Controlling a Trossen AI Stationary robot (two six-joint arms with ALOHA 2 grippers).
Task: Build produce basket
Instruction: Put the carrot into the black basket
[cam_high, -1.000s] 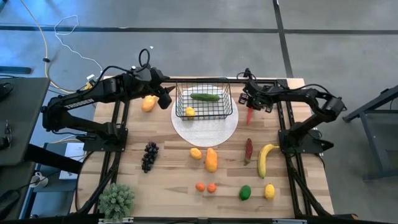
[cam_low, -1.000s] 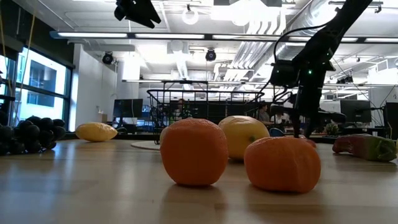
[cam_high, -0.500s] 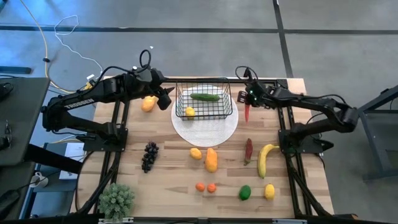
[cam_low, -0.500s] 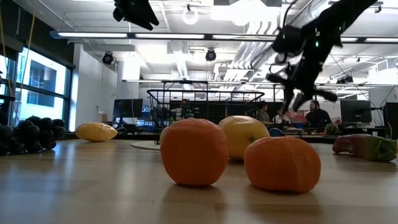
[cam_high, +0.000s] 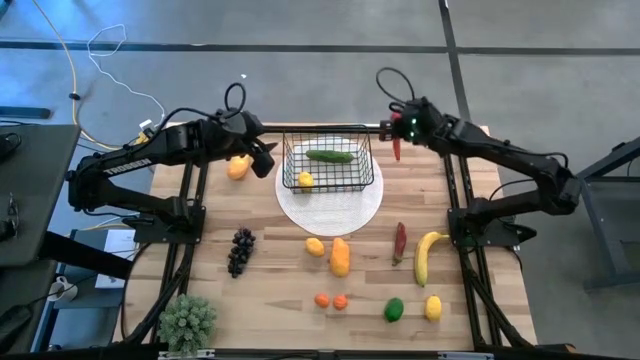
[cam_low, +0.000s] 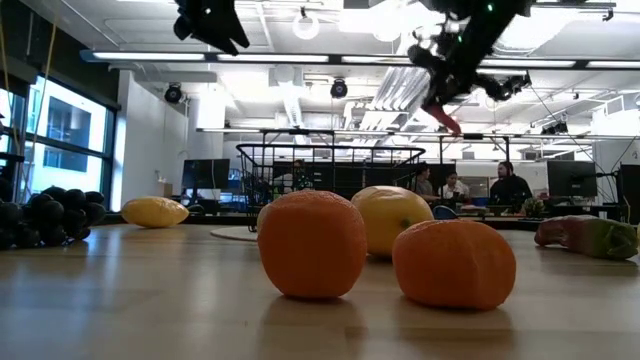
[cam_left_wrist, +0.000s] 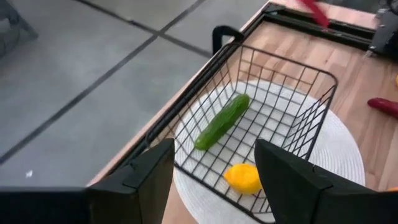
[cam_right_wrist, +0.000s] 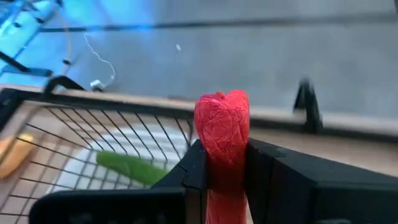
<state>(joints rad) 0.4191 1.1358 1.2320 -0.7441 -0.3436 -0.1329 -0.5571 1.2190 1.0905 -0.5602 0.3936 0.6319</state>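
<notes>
The black wire basket (cam_high: 328, 166) stands on a round white plate (cam_high: 330, 207) near the table's far edge. A green cucumber (cam_high: 330, 155) and a lemon (cam_high: 306, 180) lie inside it, as the left wrist view shows with the cucumber (cam_left_wrist: 222, 121) and lemon (cam_left_wrist: 242, 177). My left gripper (cam_high: 265, 157) hovers open just left of the basket (cam_left_wrist: 273, 93). My right gripper (cam_high: 398, 133) is high off the table past the basket's right far corner, shut on a red chilli (cam_high: 397, 149). More produce lies on the table's near half. My right gripper (cam_right_wrist: 222, 158) pinches the red chilli between its two fingers, close below its thick lobed end (cam_right_wrist: 222, 115), which sticks out past the fingertips. The chilli is lifted clear of the table. Its thin end (cam_low: 447, 120) slants down below the fingers.
A yellow-orange fruit (cam_high: 238, 167) lies left of the basket. Nearer lie grapes (cam_high: 241, 250), a lemon (cam_high: 315, 246), an orange piece (cam_high: 340, 257), two small oranges (cam_high: 331, 300), a lime (cam_high: 394, 309), another lemon (cam_high: 433, 307), a banana (cam_high: 428, 255) and a dark chilli (cam_high: 400, 242). A potted plant (cam_high: 188, 322) stands at the near left corner.
My right gripper has risen and moved toward the far edge, carrying the red chilli up from beside the plate's right rim. The chilli, which lay low at the table top, now slants in the raised hold. My left gripper has stayed beside the basket.
</notes>
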